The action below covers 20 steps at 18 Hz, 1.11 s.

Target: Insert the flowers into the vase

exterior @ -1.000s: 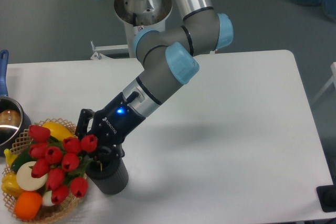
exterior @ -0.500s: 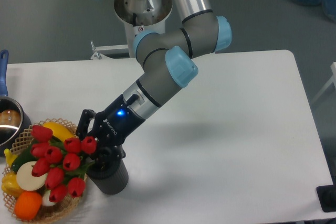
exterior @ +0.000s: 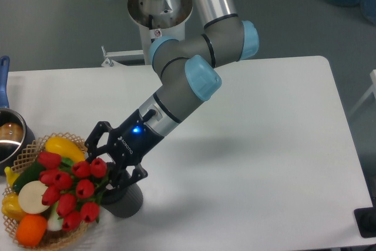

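One arm, one fixed camera, and most of the action is jammed into the near-left corner of the white table (exterior: 264, 145). Starting at the far left edge, so you get a metal pot (exterior: 8, 136) with a blue handle, only partly in view. Just near of it sits a wicker basket (exterior: 30, 151) loaded with fake produce, something yellow at its far side, a green piece, a white round slice and an orange thing at the near-left end. The flowers (exterior: 70, 189) hang right over that basket: a bunch of red closed tulip heads with green leaves, leaning out to the left, with the stem end pointing right toward the vase (exterior: 124, 199). The vase is the short dark grey cylinder standing upright just right of the basket, near the table's near edge. The stems seem to reach its mouth, but the gripper covers that spot, so I can't tell how far in they go. The gripper (exterior: 111, 166) sits directly above the vase with its black fingers (exterior: 97, 139) spread apart, and it's let go of the stems. A blue light glows on the wrist. The rest of the table out to the right is plain white, and a black object (exterior: 365, 223) pokes in at the near-right corner.
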Available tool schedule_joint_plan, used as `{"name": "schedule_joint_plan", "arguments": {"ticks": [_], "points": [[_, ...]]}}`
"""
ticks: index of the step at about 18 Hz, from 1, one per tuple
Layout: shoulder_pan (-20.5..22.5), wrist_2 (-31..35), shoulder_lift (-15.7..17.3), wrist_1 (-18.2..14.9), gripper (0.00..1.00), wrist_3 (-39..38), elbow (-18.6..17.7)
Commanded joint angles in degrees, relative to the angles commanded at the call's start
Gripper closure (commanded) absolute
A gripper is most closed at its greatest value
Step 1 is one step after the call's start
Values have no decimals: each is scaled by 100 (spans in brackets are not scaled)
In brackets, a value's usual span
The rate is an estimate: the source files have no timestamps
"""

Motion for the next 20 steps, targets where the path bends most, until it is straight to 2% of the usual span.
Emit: {"name": "schedule_joint_plan", "arguments": {"ticks": [3, 6, 9, 13, 20], "points": [[105, 0, 149, -9, 21, 159, -185], [185, 0, 228, -9, 8, 160, -273], [307, 0, 413, -9, 1, 160, -405], [466, 0, 641, -26, 1, 168, -607], [869, 0, 966, -35, 0, 168, -704]]}}
